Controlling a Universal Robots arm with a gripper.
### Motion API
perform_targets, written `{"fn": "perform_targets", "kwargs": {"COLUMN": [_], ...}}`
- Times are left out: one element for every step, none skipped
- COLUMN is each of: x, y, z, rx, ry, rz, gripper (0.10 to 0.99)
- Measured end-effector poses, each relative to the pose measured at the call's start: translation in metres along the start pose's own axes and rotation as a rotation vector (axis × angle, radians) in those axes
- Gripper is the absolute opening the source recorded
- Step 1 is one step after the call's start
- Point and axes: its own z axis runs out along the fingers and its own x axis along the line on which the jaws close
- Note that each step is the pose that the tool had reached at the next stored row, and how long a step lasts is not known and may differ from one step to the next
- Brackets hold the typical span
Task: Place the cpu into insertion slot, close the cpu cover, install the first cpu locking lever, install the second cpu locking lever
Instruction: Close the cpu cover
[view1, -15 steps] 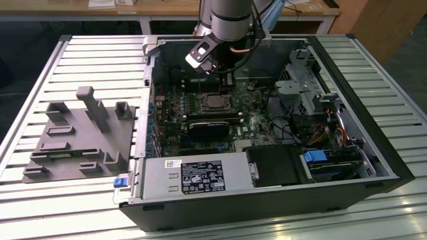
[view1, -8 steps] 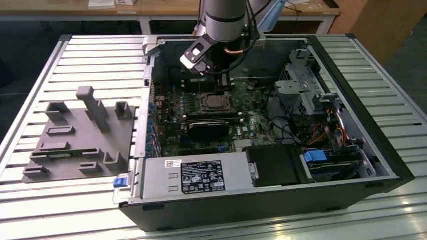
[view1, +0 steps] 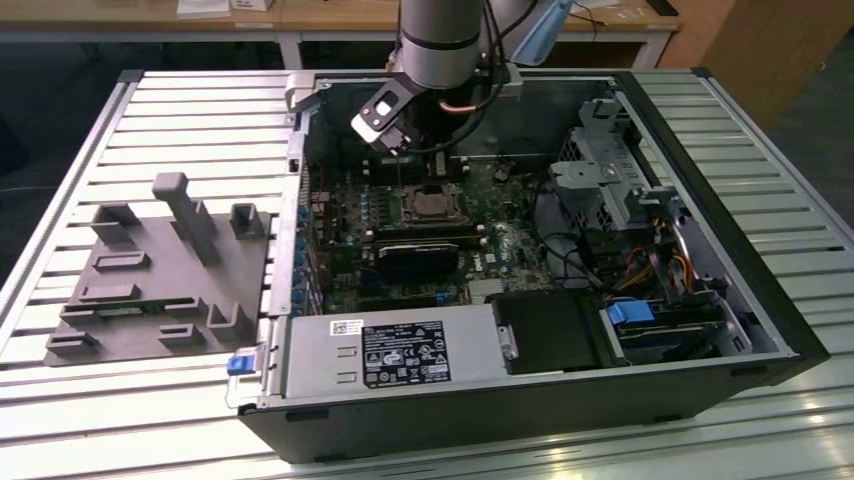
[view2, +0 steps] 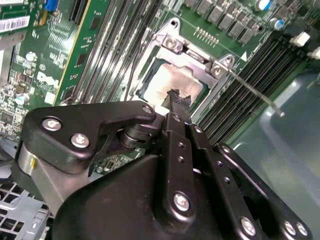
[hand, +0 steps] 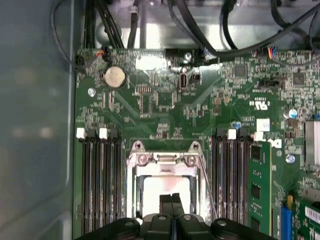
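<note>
**Clenched hand over the seated chip**

The hand hangs inside the open computer case. Its two fingers are pressed together with nothing seen between them, tips right at the cpu; whether they touch it I cannot tell. The cpu lies flat in the insertion slot on the green board. Its pale top shows through the window of the cpu cover, which lies down over it. A thin locking lever runs from a corner of the slot out over the memory slots. The case rests on a slatted table, and a grey fixture sits at the exterior view's left of it.
</note>
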Motion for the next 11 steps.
{"fn": "perform_targets", "kwargs": {"x": [0.0,0.0,0.0,0.0,0.0,0.0,0.0,0.0,0.0,0.0,0.0], "y": [-0.0002,-0.0002,-0.0003,-0.0003,-0.0004,-0.0004,-0.0004,-0.0004,-0.0004,-0.0004,-0.0004], "z": [0.0,0.0,0.0,0.0,0.0,0.0,0.0,0.0,0.0,0.0,0.0], "rx": [0.0,0.0,0.0,0.0,0.0,0.0,0.0,0.001,0.001,0.001,0.001], "ry": [-0.0001,-0.0001,-0.0001,-0.0001,-0.0001,-0.0003,-0.0003,-0.0002,0.0003,0.0008,0.0008], "rz": [0.0,0.0,0.0,0.0,-0.001,-0.005,-0.016,-0.034,-0.052,-0.069,-0.086], "gripper": [0.106,0.106,0.106,0.106,0.106,0.106,0.106,0.106,0.106,0.106,0.106]}}
